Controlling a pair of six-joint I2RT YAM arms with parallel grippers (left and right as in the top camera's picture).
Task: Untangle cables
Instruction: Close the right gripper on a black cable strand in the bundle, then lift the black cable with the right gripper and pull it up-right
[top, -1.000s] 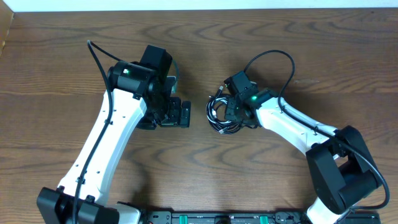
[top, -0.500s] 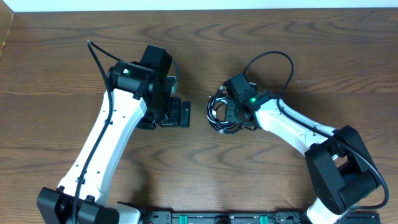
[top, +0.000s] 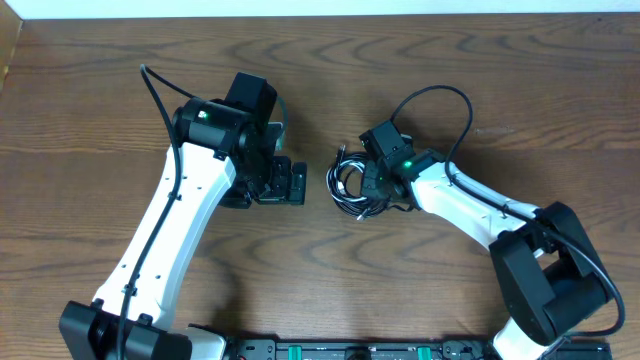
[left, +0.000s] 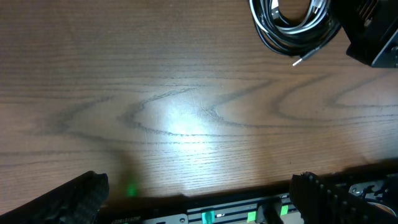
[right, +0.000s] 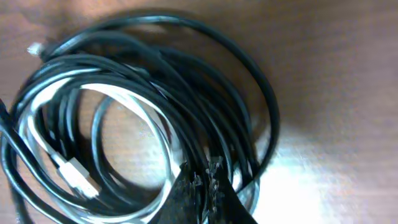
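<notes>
The cables are lying in one tangled coil on the wooden surface, between the two arms and just in front of the right arm. In the right wrist view the coil is being shown as many loops of black cord wound together with a white cable, whose white plug is lying inside the ring. A small plug tip is sticking out at the upper left. The right jaws are being pressed shut, tips together, against the strands at the coil's lower edge; whether a strand is being pinched between them cannot be told. The left jaws are being held wide open above bare wood, with nothing between them, their fingers showing at the lower corners of the left wrist view. There the coil is being seen at the top right, one plug end pointing outward, well apart from the left jaws.
</notes>
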